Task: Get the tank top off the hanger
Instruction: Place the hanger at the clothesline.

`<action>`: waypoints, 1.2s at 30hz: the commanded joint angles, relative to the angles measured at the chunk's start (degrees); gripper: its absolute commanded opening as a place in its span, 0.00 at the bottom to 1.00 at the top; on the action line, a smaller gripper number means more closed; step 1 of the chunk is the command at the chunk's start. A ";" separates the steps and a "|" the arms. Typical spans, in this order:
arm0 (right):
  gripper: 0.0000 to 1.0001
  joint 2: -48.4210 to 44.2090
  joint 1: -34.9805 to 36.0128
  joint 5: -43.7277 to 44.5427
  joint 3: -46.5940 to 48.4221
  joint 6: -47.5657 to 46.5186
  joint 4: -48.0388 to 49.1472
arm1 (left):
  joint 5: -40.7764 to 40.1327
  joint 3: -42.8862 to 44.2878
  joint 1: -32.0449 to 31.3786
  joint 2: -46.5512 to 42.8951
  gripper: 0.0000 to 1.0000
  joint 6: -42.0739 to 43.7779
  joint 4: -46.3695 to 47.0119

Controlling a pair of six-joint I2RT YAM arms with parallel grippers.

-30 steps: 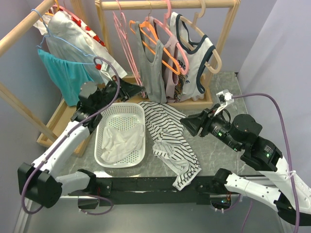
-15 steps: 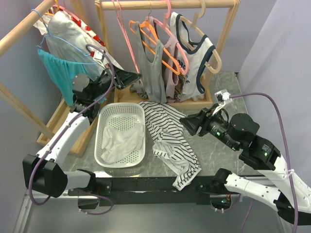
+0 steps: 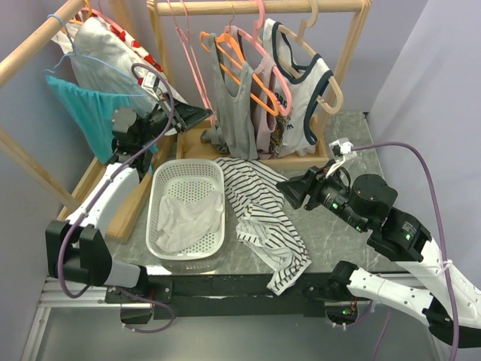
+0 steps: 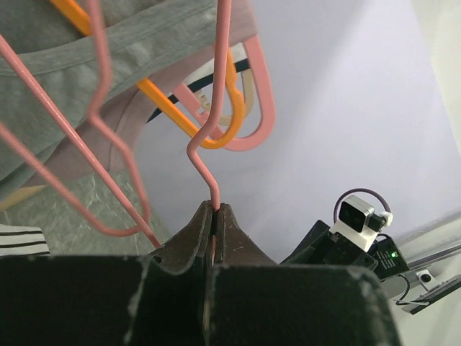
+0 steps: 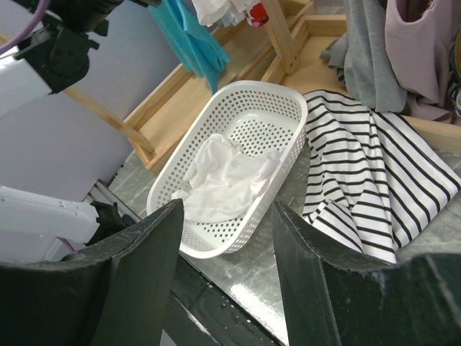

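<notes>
Over the last second the left gripper (image 4: 215, 209) has climbed from the basket's (image 3: 186, 164) far rim towards the rack (image 3: 225, 7) behind it, jaws pinched together on the wire of a pink hanger (image 4: 224, 65) that looks bare. The right gripper (image 3: 288, 192) has barely moved and hovers right of the basket, jaws apart and empty. The striped top (image 3: 259, 214) lies crumpled on the table (image 3: 338, 233) just right of the basket, off any hanger, so the removal looks done. Up behind the basket it is tight, with the grey top (image 3: 234, 113) and orange hanger (image 4: 173, 108) crowding the held wire. Above the basket there is open room.
</notes>
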 commanded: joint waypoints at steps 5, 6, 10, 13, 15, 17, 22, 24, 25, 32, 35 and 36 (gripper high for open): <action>0.60 0.34 0.15 1.15 0.58 -0.82 1.18 | 4.58 1.90 2.58 4.27 0.01 -4.51 7.69; 0.60 0.43 0.15 1.23 0.49 -0.82 1.18 | 4.75 2.07 2.59 4.62 0.01 -4.78 8.31; 0.60 0.78 0.06 1.24 0.67 -1.08 1.27 | 5.37 2.60 3.11 6.46 0.01 -6.01 9.98; 0.60 1.39 0.06 1.15 1.02 -1.34 1.44 | 5.80 5.05 5.40 8.65 0.01 -8.46 11.38; 0.60 1.66 0.06 0.88 1.54 -1.69 1.36 | 7.12 7.51 6.01 10.15 0.01 -10.74 13.41; 0.61 1.93 -0.03 1.58 1.72 -1.78 1.01 | 7.57 7.17 6.02 11.04 0.01 -11.72 14.63; 0.61 1.05 -0.12 2.38 1.11 -1.61 0.74 | 7.13 3.22 6.02 9.90 0.01 -13.66 17.89; 0.61 0.87 -0.21 2.73 0.85 -1.43 0.57 | 7.48 2.16 5.93 9.37 0.01 -13.13 17.02; 0.61 0.70 -0.21 2.73 0.76 -1.52 0.39 | 7.48 1.99 6.01 8.67 0.01 -12.61 16.23; 0.62 0.70 -0.38 2.82 0.49 -1.61 0.74 | 7.30 1.37 5.93 3.31 0.05 -4.62 4.73; 0.67 0.52 -0.47 3.52 0.14 -1.17 1.01 | 7.21 1.63 5.93 0.85 0.10 -1.98 -0.03; 0.70 0.43 -0.38 4.22 -0.12 -0.91 0.83 | 7.04 1.81 5.84 0.32 0.13 -1.10 -1.43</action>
